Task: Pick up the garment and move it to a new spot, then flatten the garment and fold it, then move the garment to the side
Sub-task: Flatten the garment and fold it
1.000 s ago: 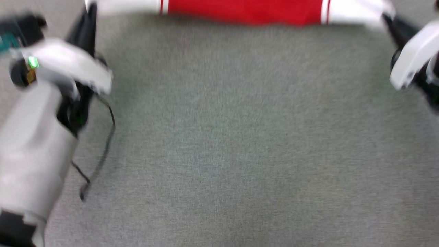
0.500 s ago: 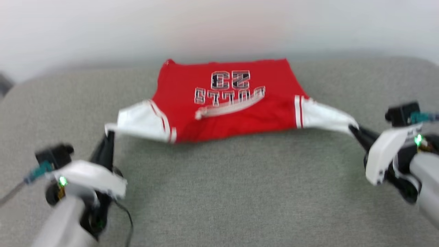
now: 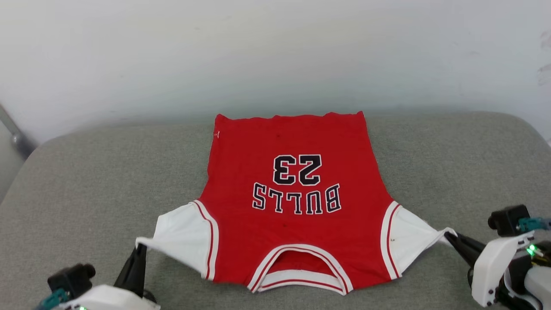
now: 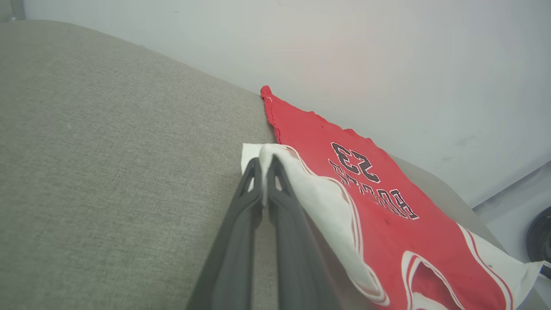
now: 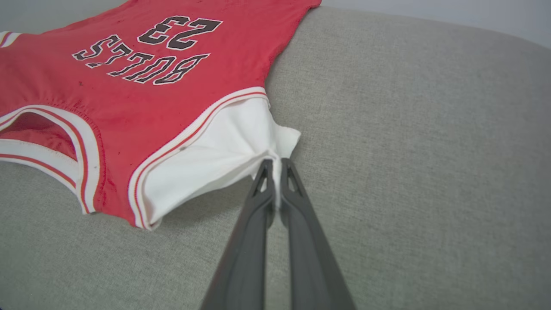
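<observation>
Fingers of my left gripper come up from the lower left of the head view, pressed together on the outer tip of the white left sleeve. Through the left wrist camera I see the same pinch: the two dark fingers meet with white cloth caught between their tips, and the sleeve drapes over one finger, raised a little off the cushion. Moving toward the middle, the garment lies front up and spread flat on that grey cushion, roughly centred ahead of me. Its hem reaches the far edge, just beside the pale wall, and its collar points back toward me, so the black lettering and the number beyond it read upside down from my seat. Inside the collar opening I can make out the red inner back of the shirt. Red-and-white stripe trim runs along both sleeve seams and round the neck. Further right, the white right sleeve is drawn out to a point, lifted enough to cast a shadow, and my right gripper is clamped on its very tip. The right wrist camera confirms it, with a thin fold of white fabric squeezed between the closed fingertips
</observation>
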Available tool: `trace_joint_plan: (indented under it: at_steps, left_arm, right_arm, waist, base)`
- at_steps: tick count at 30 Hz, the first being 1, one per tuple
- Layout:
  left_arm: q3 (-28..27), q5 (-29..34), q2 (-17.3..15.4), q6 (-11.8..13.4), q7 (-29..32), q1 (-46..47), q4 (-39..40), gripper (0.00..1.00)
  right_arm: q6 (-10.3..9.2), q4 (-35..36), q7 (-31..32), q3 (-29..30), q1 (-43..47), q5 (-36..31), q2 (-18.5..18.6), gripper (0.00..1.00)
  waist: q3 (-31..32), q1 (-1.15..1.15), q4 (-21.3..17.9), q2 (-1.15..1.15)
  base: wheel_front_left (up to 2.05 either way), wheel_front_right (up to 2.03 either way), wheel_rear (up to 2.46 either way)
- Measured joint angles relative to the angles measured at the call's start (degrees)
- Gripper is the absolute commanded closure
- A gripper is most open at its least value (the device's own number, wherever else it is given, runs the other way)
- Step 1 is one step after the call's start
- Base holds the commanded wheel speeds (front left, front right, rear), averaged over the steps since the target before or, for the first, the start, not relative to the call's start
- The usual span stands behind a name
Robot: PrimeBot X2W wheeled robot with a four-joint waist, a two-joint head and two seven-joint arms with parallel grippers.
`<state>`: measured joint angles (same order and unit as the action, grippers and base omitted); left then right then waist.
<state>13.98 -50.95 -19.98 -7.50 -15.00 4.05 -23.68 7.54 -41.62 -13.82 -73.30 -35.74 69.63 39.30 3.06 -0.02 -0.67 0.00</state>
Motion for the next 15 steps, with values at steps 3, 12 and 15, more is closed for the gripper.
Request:
trace_joint_plan:
  at_steps: [3, 12, 15]
  left_arm:
    - [-1.37, 0.31, 0.53, 0.01, 0.01, -3.91, 1.92, 1.0]
    - [-5.21, 1.41, 2.55, 0.0, 0.01, -15.18, 8.54, 1.0]
    - [-6.54, 1.96, 3.21, 0.0, -0.01, -18.22, 10.67, 1.0]
  right_arm:
    - [0.0, 1.14, -0.54, 0.35, 2.24, 0.51, 0.66, 1.0]
    - [0.0, 6.81, -1.21, 4.56, 10.45, -2.29, 4.1, 1.0]
    - [0.0, 8.7, -1.24, 7.05, 13.4, -3.76, 5.77, 1.0]
  waist:
    - [0.79, 0.0, 0.06, 0.0]
    - [1.69, 0.01, 0.34, 0.0]
    - [1.36, 0.02, 0.27, 0.0]
  base:
    - [0.0, 0.0, 0.0]
    - [0.0, 0.0, 0.0]
    - [0.0, 0.0, 0.0]
